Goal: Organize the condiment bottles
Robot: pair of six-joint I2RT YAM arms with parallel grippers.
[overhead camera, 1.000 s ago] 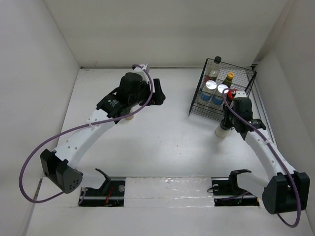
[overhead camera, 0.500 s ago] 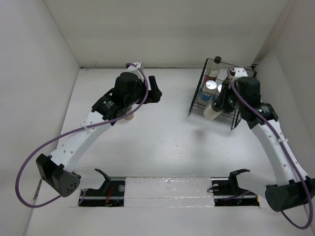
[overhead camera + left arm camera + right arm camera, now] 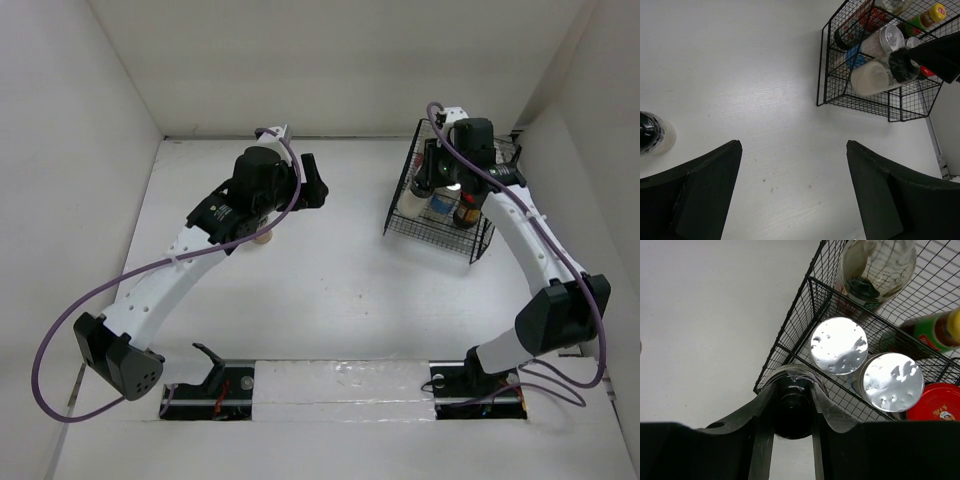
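my right gripper (image 3: 792,411) grips the pale dark-capped bottle (image 3: 874,78) over the wire rack (image 3: 432,233), at 7 o'clock from the silver-lidded jars (image 3: 839,346). i'd lower it straight, clear of the wires, before releasing. my left gripper (image 3: 795,192) hangs open, empty.

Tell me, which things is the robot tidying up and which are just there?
Tidying: held pale bottle, loose pale bottle, two silver-lidded jars, red-lidded jar, small sauce bottle, tall clear bottle.
Just there: black wire rack, white table.
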